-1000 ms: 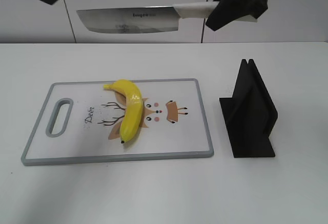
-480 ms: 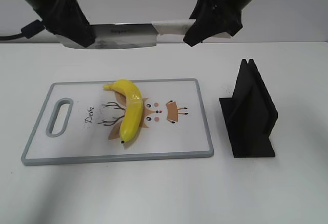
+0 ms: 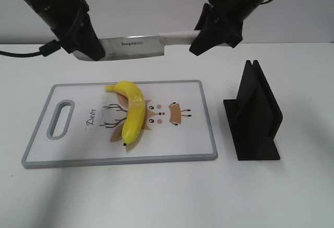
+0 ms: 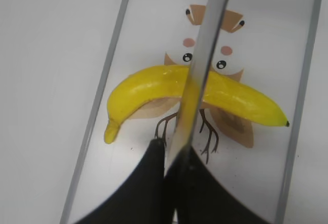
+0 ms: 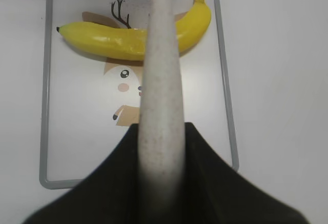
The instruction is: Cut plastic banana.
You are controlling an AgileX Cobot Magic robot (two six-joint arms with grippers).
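Note:
The yellow plastic banana point(image 3: 133, 114) lies whole on a grey-rimmed cutting board point(image 3: 201, 126) with a deer drawing. It also shows in the left wrist view point(image 4: 148, 88) and the right wrist view point(image 5: 110, 40). A cleaver point(image 3: 136, 46) hangs level above the far edge of the board. My right gripper point(image 3: 206, 36) is shut on its pale handle point(image 5: 160, 90). My left gripper point(image 3: 88, 48) is shut on the far end of the blade point(image 4: 197, 80). The blade crosses above the banana's middle in the left wrist view; in the right wrist view the handle crosses above the banana.
A black knife stand point(image 3: 253, 116) sits on the white table right of the board. The board has a handle slot point(image 3: 60, 118) at its left end.
The knife has come down and toward the board. The left arm has come in from the upper left and closed on the blade's far end.

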